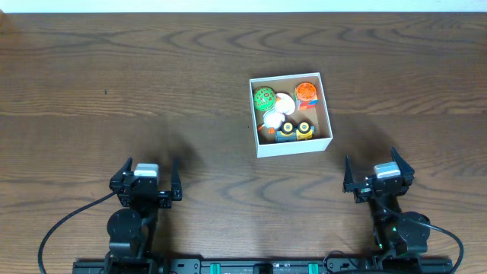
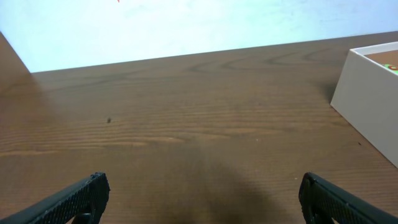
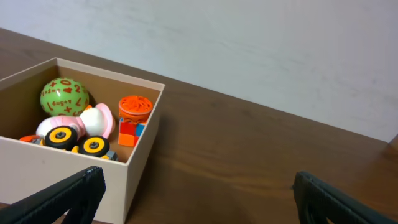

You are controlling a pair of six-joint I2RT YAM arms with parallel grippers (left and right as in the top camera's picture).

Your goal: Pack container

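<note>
Nearest the viewer, two black robot arms sit at the near edge of a dark brown wooden table [image 1: 114,76], one at each side. The left gripper [image 1: 151,164] is held well above bare wood with its jaws spread wide and nothing between them. The right gripper [image 1: 371,161] is also spread wide and empty, well apart from the left one.

Farther out, ahead of the right gripper and slightly toward the middle, stands the container [image 1: 295,147], a square white cardboard box with low walls and a tan-brown inside. Neither gripper touches it. Inside it, close together, lie several small toys. A dark vehicle with yellow wheels [image 1: 295,130] is at the near wall, with a white and pink piece [image 1: 280,106] just behind it. A green ball with orange markings [image 1: 264,98] is in the far left corner and a round orange toy [image 1: 306,91] in the far right corner.
</note>
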